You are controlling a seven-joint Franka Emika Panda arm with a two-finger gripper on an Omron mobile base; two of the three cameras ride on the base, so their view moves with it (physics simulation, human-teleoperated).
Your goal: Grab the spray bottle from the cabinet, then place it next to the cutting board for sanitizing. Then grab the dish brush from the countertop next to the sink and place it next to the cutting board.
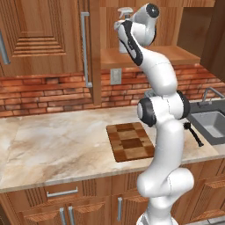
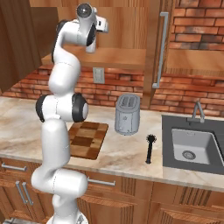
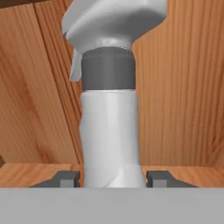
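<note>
The pale spray bottle (image 3: 109, 127) stands upright in the open cabinet (image 1: 176, 55), its trigger head (image 1: 124, 12) showing above my hand. My gripper (image 3: 112, 178) is open around the bottle's lower body, one fingertip (image 3: 65, 178) at each side. From the right base view the hand (image 2: 99, 22) is up at the shelf (image 2: 122, 57), with the bottle's base (image 2: 91, 46) below it. The checkered cutting board (image 1: 130, 141) lies on the countertop (image 1: 57, 140) under the arm. The black dish brush (image 2: 150, 148) lies between the board and the sink (image 2: 192, 144).
A silver toaster (image 2: 127, 113) stands on the counter behind the brush. The cabinet door (image 1: 44, 35) hangs open to the left, its bar handle (image 1: 85, 48) close to the arm. A faucet (image 2: 197, 111) rises behind the sink. The brick wall holds an outlet (image 1: 115, 75).
</note>
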